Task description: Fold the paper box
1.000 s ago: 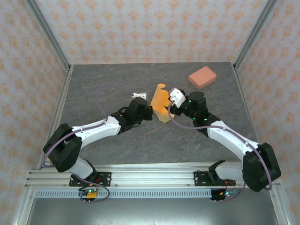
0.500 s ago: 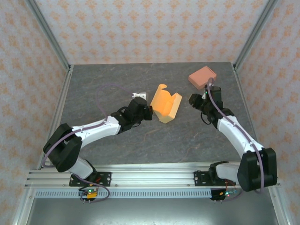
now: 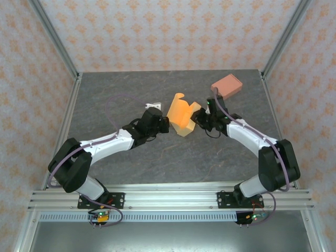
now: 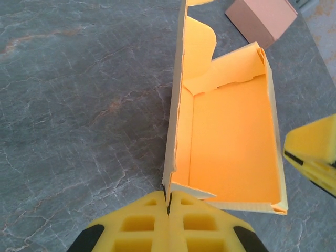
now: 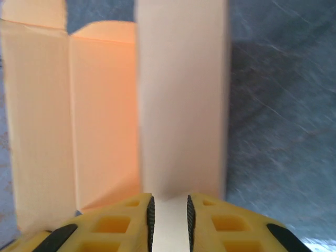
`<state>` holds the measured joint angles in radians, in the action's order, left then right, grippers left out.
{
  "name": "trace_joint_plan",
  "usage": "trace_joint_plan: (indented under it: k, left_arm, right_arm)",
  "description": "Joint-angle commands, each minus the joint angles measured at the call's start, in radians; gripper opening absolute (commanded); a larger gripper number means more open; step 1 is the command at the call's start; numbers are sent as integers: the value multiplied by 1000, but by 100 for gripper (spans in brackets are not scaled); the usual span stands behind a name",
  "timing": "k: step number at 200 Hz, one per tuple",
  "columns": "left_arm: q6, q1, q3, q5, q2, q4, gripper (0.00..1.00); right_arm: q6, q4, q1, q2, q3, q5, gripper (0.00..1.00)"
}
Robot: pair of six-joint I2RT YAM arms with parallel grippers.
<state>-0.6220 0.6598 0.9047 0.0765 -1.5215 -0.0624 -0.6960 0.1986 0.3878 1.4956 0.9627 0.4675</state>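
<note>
The orange paper box [image 3: 182, 116] stands open in the middle of the table, its tall wall with a rounded flap on the left. My left gripper [image 3: 164, 126] is shut on the near lower corner of that wall, and the left wrist view shows the pads [image 4: 152, 220] pinching the wall's edge at the left gripper [image 4: 168, 197] with the orange inside of the box [image 4: 231, 142] beyond. My right gripper [image 3: 198, 118] is at the box's right side. In its wrist view the right gripper [image 5: 169, 215] has a narrow gap, and a pale flap [image 5: 181, 105] lies straight ahead of it.
A closed salmon-pink box [image 3: 227, 87] lies at the back right, also seen as the pink box [image 4: 265, 18] in the left wrist view. A small white piece [image 3: 153, 106] lies just behind the left gripper. Metal frame posts edge the dark stone table [image 3: 115, 100].
The right arm swung away toward the pink box half a second ago and has come back to the orange box's right side. The box tilted slightly. The left gripper kept its hold.
</note>
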Motion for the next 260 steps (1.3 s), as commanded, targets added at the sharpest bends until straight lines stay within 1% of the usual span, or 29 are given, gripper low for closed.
trace_joint_plan:
  k: [1,30,43,68,100,123,136,156,163,175,183,195,207,235,260]
  left_arm:
    - [-57,-24,-29,40,-13,-69,3]
    - [-87,-37,-38,66,-53,-109,3]
    - [-98,-43,-34,73,-70,-112,2]
    - [-111,-54,-33,82,-92,-126,2]
    - [-135,-74,-39,95,-121,-147,3]
    - [-159,-84,-45,106,-144,-168,3]
    - [-176,-88,-46,111,-158,-182,3]
    - [-197,-89,-46,119,-181,-200,4]
    - [-203,-88,-44,124,-189,-207,3]
    - [-214,-89,-41,133,-200,-217,4]
    - [-218,-89,-40,139,-207,-223,4]
    - [-226,-89,-36,146,-214,-228,4]
    - [-230,-89,-32,146,-218,-229,3]
    - [-245,-89,-29,149,-225,-235,3]
    - [-256,-89,-33,150,-229,-245,3]
  right_arm:
    - [3,64,31,73,90,-38,25]
    - [5,88,71,165,176,-44,26]
    - [0,97,74,192,205,-27,27]
    - [39,132,74,184,255,-42,31]
    - [144,271,49,178,348,-23,38]
    - [137,317,-19,125,322,-57,41]
    - [124,332,-68,84,288,-71,45]
    - [105,397,-119,33,250,-157,50]
    - [98,396,-127,21,228,-177,52]
    - [96,361,-130,9,192,-161,54]
    - [93,319,-129,18,174,-102,54]
    - [72,274,-120,50,173,-21,53]
    - [81,242,-93,90,202,45,49]
    - [133,296,-5,183,330,8,36]
    - [141,335,34,285,404,-3,32]
